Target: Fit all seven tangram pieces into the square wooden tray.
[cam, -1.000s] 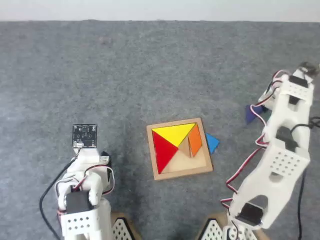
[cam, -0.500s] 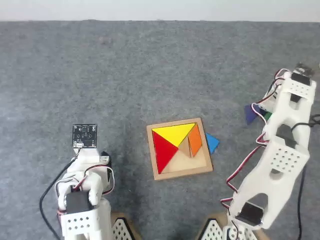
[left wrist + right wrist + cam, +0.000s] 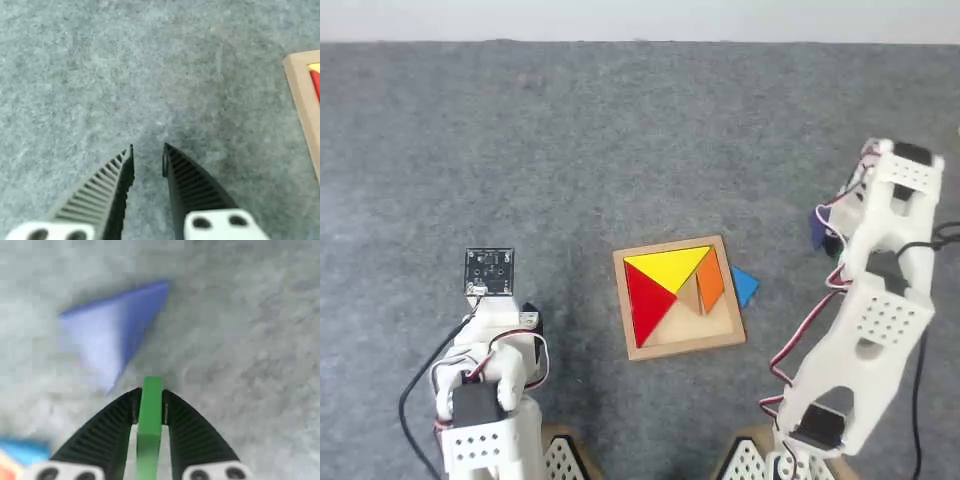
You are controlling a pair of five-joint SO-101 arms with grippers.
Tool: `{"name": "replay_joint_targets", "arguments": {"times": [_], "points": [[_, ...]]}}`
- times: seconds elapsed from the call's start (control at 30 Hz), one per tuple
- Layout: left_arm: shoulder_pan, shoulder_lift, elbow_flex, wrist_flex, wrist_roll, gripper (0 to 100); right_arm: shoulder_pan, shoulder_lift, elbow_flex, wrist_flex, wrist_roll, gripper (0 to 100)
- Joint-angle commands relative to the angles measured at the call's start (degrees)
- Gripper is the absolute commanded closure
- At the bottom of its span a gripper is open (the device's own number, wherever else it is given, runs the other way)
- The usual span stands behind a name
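Holding a thin green piece up on its edge, with the fingers of the right gripper pressed tight on both flat sides. Probably gripped that way because so flat a thing is hard to pinch from above. Hanging over the grey desk at the right of the high view, well apart from the square wooden tray. Just past the fingertips, lying flat and not touched, a purple triangle.

In the tray, at the lower middle of the high view:
- a yellow triangle along the top edge
- a red triangle down the left edge
- an orange piece by the right edge
- a small tan triangle tucked between them

Packed snug into the upper part, likely to keep one open patch for the rest. Bare wood along the bottom and lower right. Just beside the tray's right rim, on the desk, a blue piece.

At the lower left of the high view, the left gripper, fingers a little apart with nothing between them, and a corner of the tray close by.

Lots of open desk between the green piece and the tray. Still to do, by the look of it: lay the piece flat inside the raised rim without bumping the orange piece.
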Motion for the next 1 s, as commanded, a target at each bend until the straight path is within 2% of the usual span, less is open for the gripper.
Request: {"name": "replay_joint_targets", "arguments": {"times": [0.0, 0.1, 0.23, 0.43, 0.57, 0.77, 0.97], "points": [[-0.26, -1.14, -0.75, 0.18, -0.09, 91, -4.88, -10.42, -1.32, 4.79, 1.05, 99.0], [-0.26, -1.14, -0.75, 0.18, -0.09, 91, -10.95, -17.45, 2.99, 5.76, 1.05, 99.0], [-0.26, -1.14, -0.75, 0.18, -0.09, 91, -22.20, -30.11, 16.18, 2.33, 0.62, 99.0], [-0.26, -1.14, -0.75, 0.18, -0.09, 91, -40.57, -54.81, 44.04, -12.97, 1.14, 99.0], [-0.26, -1.14, -0.75, 0.18, -0.09, 91, -44.09, -65.80, 56.53, -21.93, 1.32, 99.0], [-0.26, -1.14, -0.75, 0.18, -0.09, 91, -46.64, -62.90, 58.11, -24.40, 6.15, 99.1], [-0.26, -1.14, -0.75, 0.18, -0.09, 91, -59.12, -51.91, 57.85, -29.67, 11.08, 99.1]]}}
